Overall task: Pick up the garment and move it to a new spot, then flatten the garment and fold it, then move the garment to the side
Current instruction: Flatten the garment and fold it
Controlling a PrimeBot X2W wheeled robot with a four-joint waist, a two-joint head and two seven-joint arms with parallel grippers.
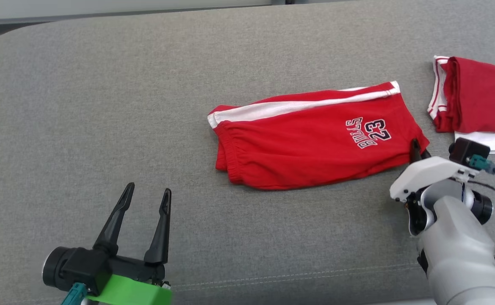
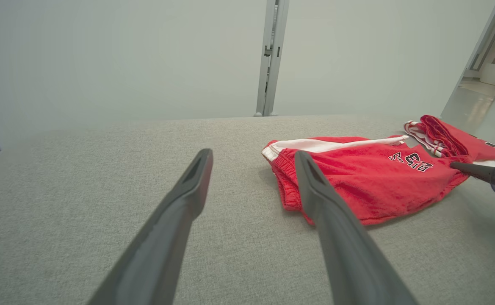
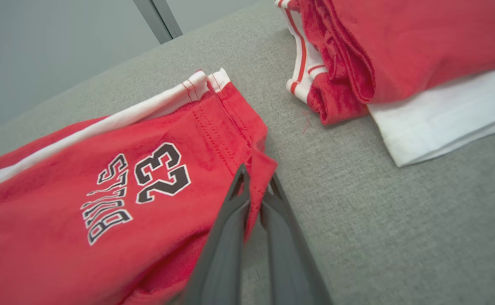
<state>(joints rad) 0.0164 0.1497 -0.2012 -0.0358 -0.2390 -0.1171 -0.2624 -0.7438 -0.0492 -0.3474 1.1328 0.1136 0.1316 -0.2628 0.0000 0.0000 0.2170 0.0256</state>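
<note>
The garment (image 1: 311, 135) is a pair of red shorts with a white side stripe and "BULLS 23" lettering, lying folded in half on the grey cushioned surface (image 1: 103, 106). My right gripper (image 1: 416, 150) is shut on the garment's near right hem corner (image 3: 260, 169); red cloth is pinched between its two dark fingers (image 3: 230, 224). From the left wrist, the shorts (image 2: 370, 178) lie ahead to the right. My left gripper (image 1: 147, 192) rests open at the lower left, well apart from the shorts, with nothing between its fingers (image 2: 179, 212).
A folded red garment with white trim (image 1: 476, 95) lies on a folded white cloth (image 1: 490, 142) at the right edge, close to my right gripper. The same stack (image 3: 399, 63) fills the right wrist view's upper right. A pale wall and door frame (image 2: 270, 55) stand behind the surface.
</note>
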